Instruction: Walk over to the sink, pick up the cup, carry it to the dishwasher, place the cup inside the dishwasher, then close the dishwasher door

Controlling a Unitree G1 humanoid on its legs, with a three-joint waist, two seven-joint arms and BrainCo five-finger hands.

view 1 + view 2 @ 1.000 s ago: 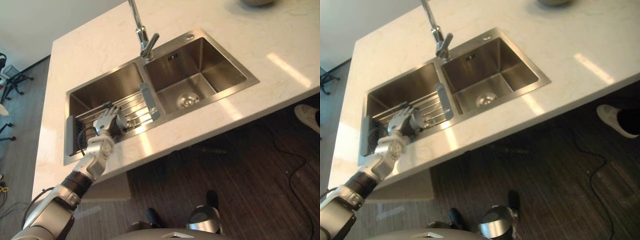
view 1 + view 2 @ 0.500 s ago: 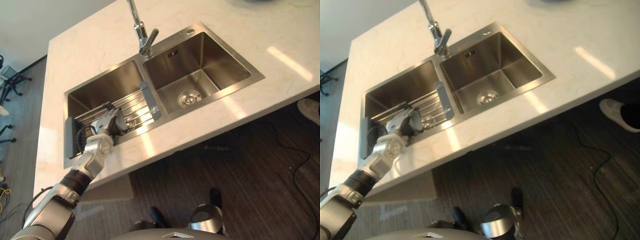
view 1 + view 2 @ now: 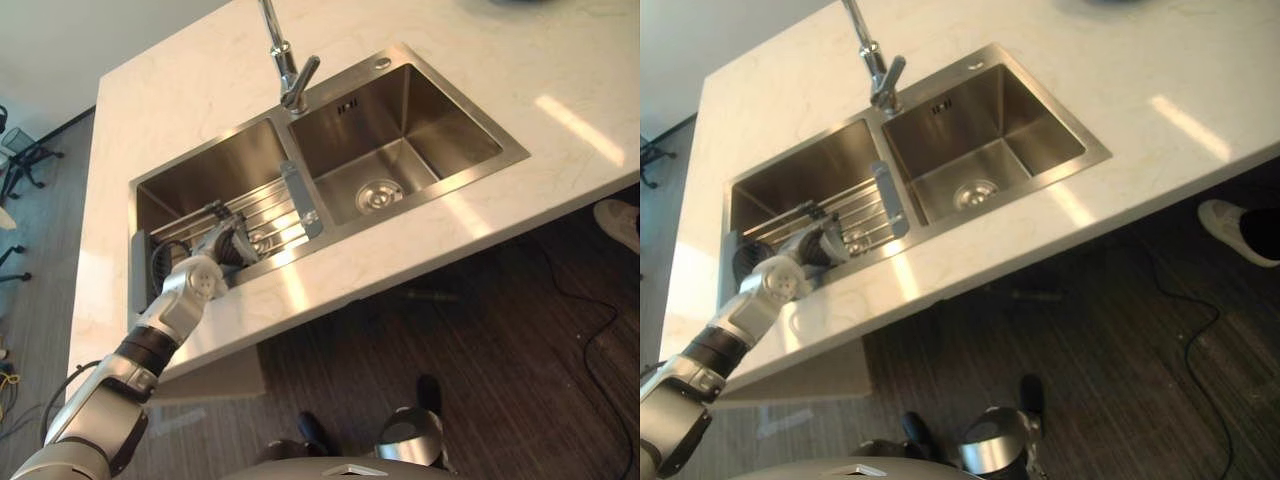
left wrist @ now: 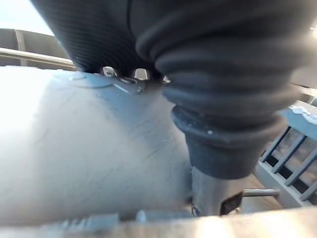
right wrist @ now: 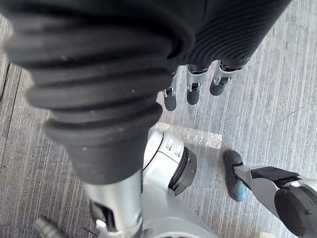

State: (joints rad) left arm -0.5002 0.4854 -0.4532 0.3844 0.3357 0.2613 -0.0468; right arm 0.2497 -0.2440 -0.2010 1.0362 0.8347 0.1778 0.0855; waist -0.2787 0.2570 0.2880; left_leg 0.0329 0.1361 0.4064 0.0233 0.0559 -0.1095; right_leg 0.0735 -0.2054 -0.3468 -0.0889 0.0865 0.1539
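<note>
Left hand (image 3: 212, 262) is dipping lower into the brushed-steel double sink's (image 3: 440, 120) left basin from seven o'clock, rolling over the rim where a moment ago it was hovering flatter. It is bearing down on what I take for the small dark round cup (image 3: 245, 248), lying on the ribbed wire draining rack (image 3: 270, 210). Whether it's gripping, I cannot tell, but the grasp seems to be starting. Right hand (image 5: 192, 89) is dangling loose-fingered over the floor.

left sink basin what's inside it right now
A wire drying rack spans the near part of the left basin, and the left hand reaches down over it. Bare steel shows behind. Whatever lies under the hand is covered.
</note>
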